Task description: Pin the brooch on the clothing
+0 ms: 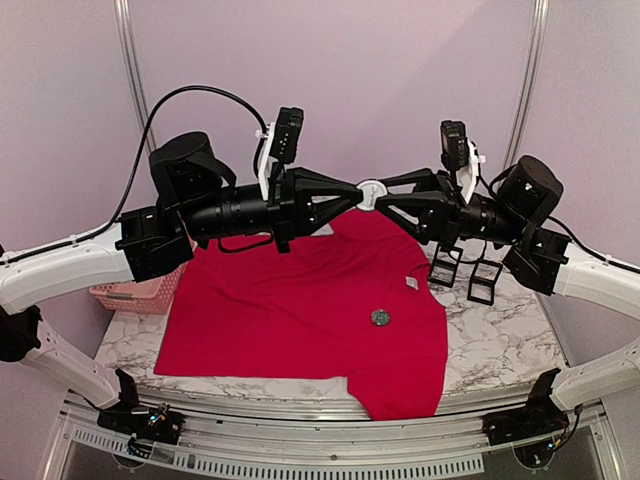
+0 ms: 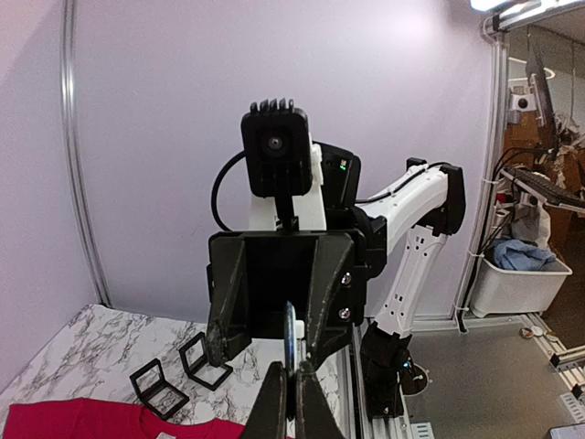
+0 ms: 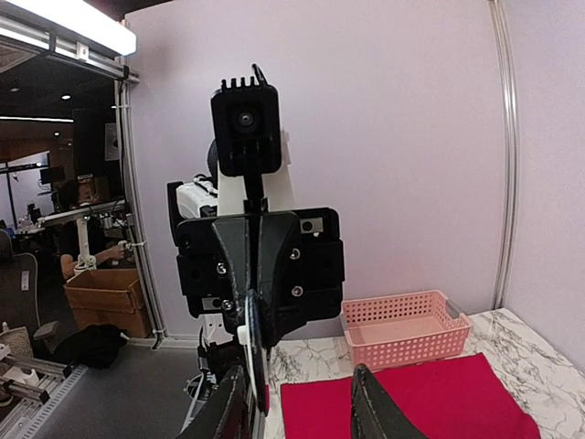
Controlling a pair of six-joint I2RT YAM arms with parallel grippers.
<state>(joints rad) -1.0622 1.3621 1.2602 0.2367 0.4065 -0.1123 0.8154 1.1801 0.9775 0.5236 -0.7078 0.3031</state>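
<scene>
So the big bright red soft-fabric T-shirt (image 1: 290, 310) was spread flat on the marble-look worktop (image 1: 500, 340), well below both pincers, with one corner drooping over the near edge. A small dark round piece (image 1: 380, 317) sat on the shirt, straight under the pincers and a bit nearer. Up top, the left pincer (image 2: 290, 380) was clenched on a thin pale round disc (image 1: 372, 192). The right pincer (image 3: 300, 375) faced it tip to tip, released, fingers spread either side of the disc. Two small black frame stands (image 1: 485, 280) stood under the right one, and a pink plastic basket (image 1: 140, 292) was off beyond the left.
</scene>
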